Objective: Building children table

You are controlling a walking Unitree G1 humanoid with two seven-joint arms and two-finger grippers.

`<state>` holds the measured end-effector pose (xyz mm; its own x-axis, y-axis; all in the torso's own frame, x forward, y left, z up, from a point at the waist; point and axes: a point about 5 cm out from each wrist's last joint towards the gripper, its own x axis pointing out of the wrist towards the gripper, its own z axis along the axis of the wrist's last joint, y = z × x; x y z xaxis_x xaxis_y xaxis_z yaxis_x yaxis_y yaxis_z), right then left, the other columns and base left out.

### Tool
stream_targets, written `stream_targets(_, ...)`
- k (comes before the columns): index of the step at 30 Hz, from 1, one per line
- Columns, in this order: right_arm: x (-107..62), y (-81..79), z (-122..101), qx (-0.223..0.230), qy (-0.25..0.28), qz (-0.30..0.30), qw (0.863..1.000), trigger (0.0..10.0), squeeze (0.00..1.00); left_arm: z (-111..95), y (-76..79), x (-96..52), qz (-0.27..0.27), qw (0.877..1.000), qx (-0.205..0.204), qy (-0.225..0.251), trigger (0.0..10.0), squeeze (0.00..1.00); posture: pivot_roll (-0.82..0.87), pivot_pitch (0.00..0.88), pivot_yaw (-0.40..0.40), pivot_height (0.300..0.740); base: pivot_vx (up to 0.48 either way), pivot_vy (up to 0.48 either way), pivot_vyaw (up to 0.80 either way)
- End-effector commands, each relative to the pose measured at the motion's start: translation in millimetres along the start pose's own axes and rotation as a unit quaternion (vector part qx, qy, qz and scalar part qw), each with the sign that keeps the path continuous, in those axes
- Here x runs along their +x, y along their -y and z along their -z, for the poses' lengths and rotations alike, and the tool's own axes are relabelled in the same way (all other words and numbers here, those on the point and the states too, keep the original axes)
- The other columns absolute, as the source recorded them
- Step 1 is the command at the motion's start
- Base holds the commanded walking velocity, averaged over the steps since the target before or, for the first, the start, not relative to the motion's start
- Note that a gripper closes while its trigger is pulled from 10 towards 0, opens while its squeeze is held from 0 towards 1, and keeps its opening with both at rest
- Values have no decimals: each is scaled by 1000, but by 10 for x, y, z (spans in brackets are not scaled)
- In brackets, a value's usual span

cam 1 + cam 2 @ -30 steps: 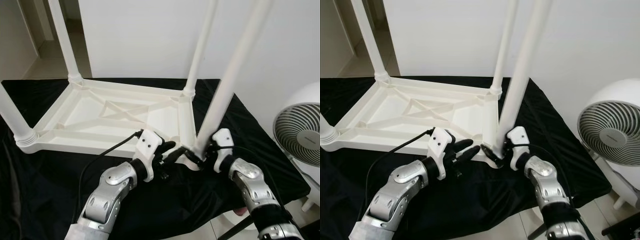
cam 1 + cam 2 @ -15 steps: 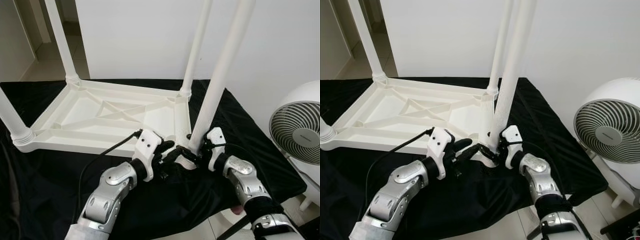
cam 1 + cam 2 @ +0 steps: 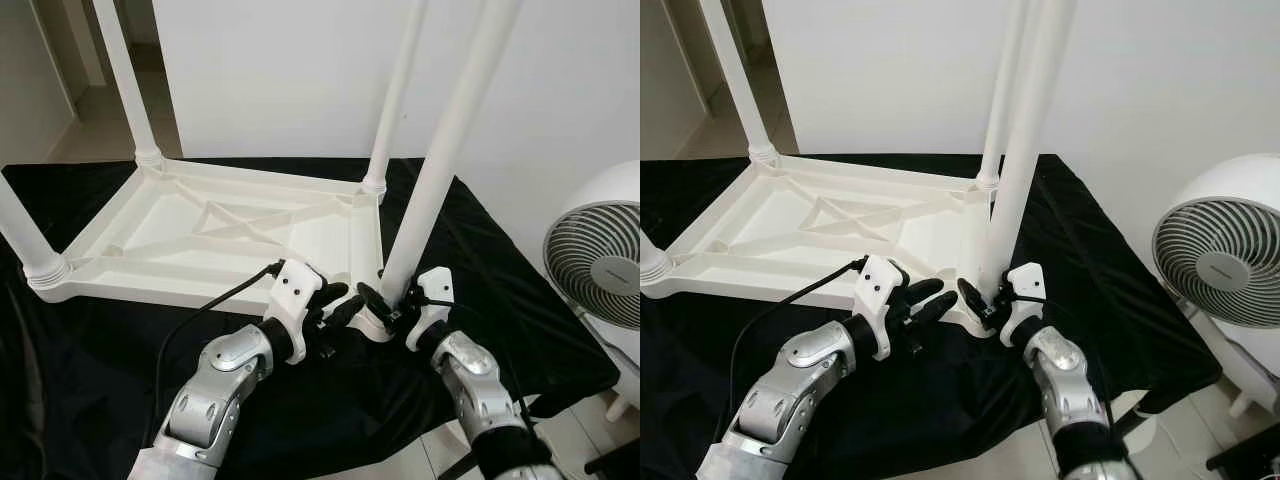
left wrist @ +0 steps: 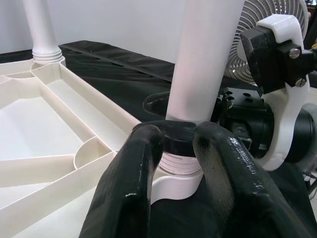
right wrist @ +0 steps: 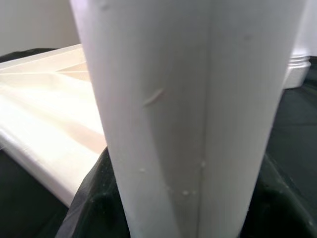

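While a white plastic table lies upside down on a black cloth, four white legs rise from its corners, and both robot arms work at the near right corner. The nearest leg stands upright in its corner socket. The left gripper reaches in from the left side, and its two black fingers are apart just short of the foot of that leg, not holding it. The right gripper meets the same leg from the right side, low down, just above the socket; its fingers wrap the leg's base, closed on it. The two grippers nearly touch each other at the leg. A black cable runs from the left wrist across the cloth. A white fan stands on the floor to the right, well apart from the table.
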<state>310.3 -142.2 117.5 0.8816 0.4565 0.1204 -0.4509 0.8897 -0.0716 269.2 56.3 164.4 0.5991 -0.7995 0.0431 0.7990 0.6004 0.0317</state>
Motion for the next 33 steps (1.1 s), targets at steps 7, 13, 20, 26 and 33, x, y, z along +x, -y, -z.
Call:
stream_targets(7, -108, -23, 124, 4, -41, 157, 987, 0, 0, -35, 22, 50, 10, 1000, 0, 3, 10000, 0, -6, 32, -8, 740, 0, 0, 0)
stream_targets(13, -73, -198, 150, 32, -50, 200, 978, 0, 0, -45, 21, 66, 6, 1000, 1, 6, 10000, 0, 4, 25, -23, 740, 0, 0, 0)
stream_targets(20, -23, -315, 32, 14, -33, 154, 987, 3137, 0, -30, 37, 62, 3, 1000, -1, 7, 10000, 0, 5, 25, -31, 740, 0, 0, 0)
stream_targets(26, -24, -283, -68, -1, -12, 138, 990, 10000, 1000, -26, 47, 64, 2, 1000, 0, 7, 10000, 0, 4, 19, -30, 740, 0, 0, 0)
stream_targets(33, -102, -130, -205, -16, 3, 19, 1000, 10000, 1000, -57, 52, 60, 4, 1000, -7, 15, 10000, 0, 2, 14, -28, 740, 0, 0, 0)
